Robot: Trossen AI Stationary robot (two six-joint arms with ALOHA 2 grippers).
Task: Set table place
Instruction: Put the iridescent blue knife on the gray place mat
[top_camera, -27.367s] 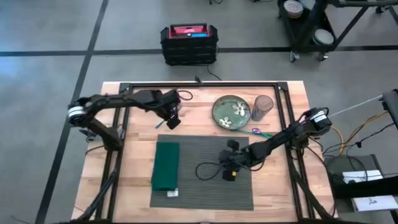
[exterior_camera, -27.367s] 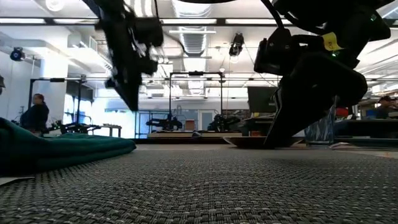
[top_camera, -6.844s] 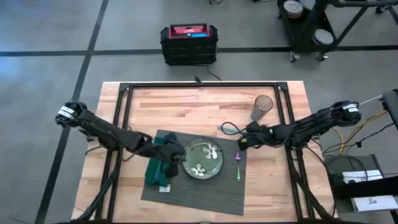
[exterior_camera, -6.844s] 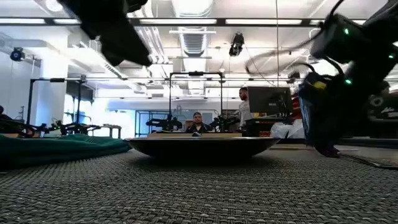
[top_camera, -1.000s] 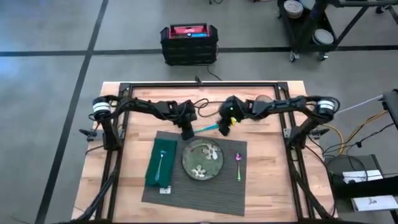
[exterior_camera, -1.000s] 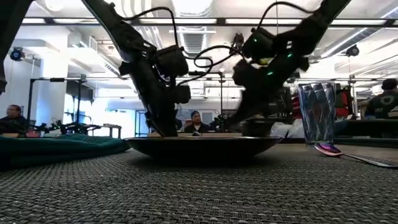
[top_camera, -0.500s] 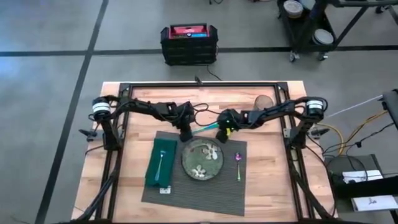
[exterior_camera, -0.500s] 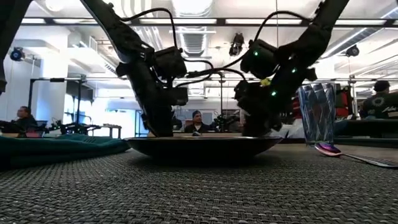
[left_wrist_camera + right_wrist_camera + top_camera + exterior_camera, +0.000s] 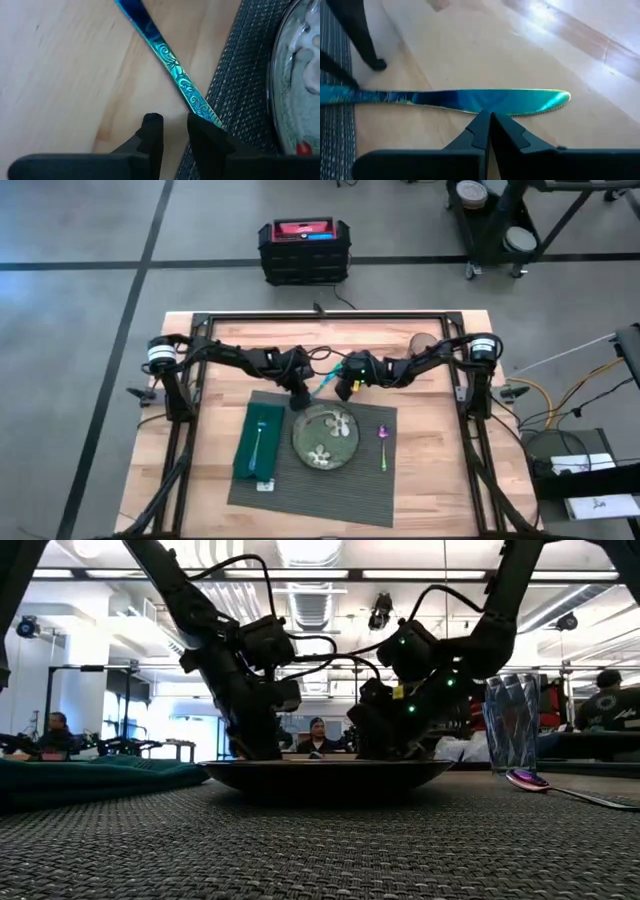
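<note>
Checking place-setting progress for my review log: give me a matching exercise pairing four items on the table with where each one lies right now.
Items:
1. Blue fork
2. Purple-bowled spoon
3. Iridescent blue table knife
4. Round green flowered plate

Places:
A. Middle of the dark grey ribbed placemat
B. On the dark green folded napkin
C. On the bare wood table, handle end at the placemat's edge
D. On the placemat, right of the plate

Pairs: 1-B, 2-D, 3-C, 4-A
</note>
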